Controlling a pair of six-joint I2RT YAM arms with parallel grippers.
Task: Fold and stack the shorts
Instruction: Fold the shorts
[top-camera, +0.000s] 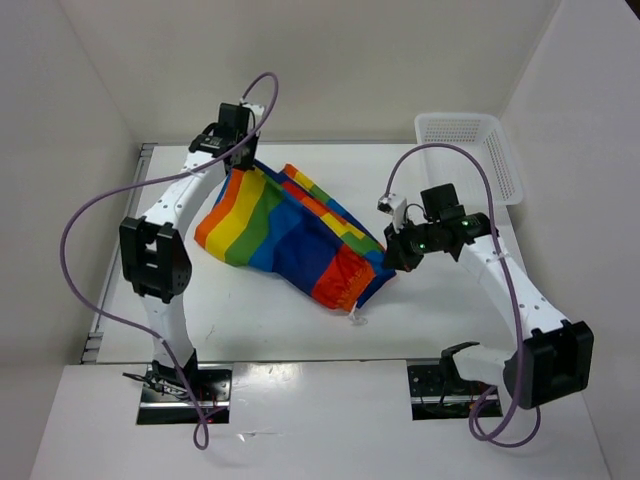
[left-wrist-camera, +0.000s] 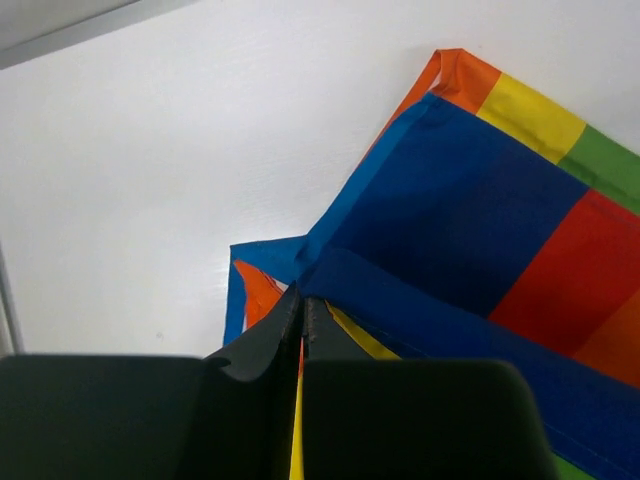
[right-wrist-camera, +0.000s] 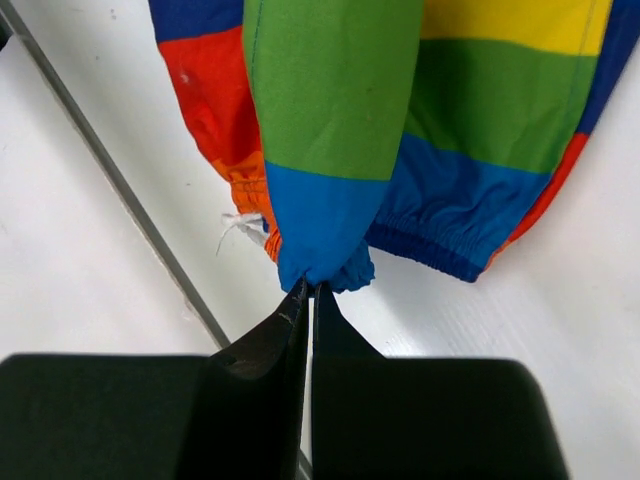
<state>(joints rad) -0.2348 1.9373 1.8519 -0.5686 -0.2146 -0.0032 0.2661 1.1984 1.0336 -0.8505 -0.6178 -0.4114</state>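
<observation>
1. A white table (top-camera: 300, 335) sits boxed in by plain white walls (top-camera: 330, 70) at 9, 12 and 3 o'clock; a metal rail (top-camera: 143, 165) runs along its 9 o'clock edge; a white mesh basket (top-camera: 470, 150) stands in the 1 o'clock corner.
2. Open tabletop runs from 5 to 8 o'clock, between the cloth and my two bases; a narrower strip lies free at 12 o'clock, along the back wall; the basket is well apart from the cloth; a purple cable (top-camera: 85, 225) loops wide off each of my arms.
3. The shorts (top-camera: 290, 235) lie mid-table, slanting from 11 o'clock down to 4 o'clock between my two pincers; broad stripes of red, orange, yellow, green and blue; the gathered waistband (right-wrist-camera: 430, 250) is orange and blue; a white drawstring (right-wrist-camera: 240, 225) dangles at the 5 o'clock corner; I cannot tell how much of the cloth rests on the surface.
4. My left pincer (left-wrist-camera: 302, 300) is at the 11 o'clock end, fingers pressed together on a corner of the shorts; a thin yellow sliver of cloth shows between them.
5. My right pincer (right-wrist-camera: 310, 290) is at the 4 o'clock end, clamped on a bunched blue fold just beside the waistband.
</observation>
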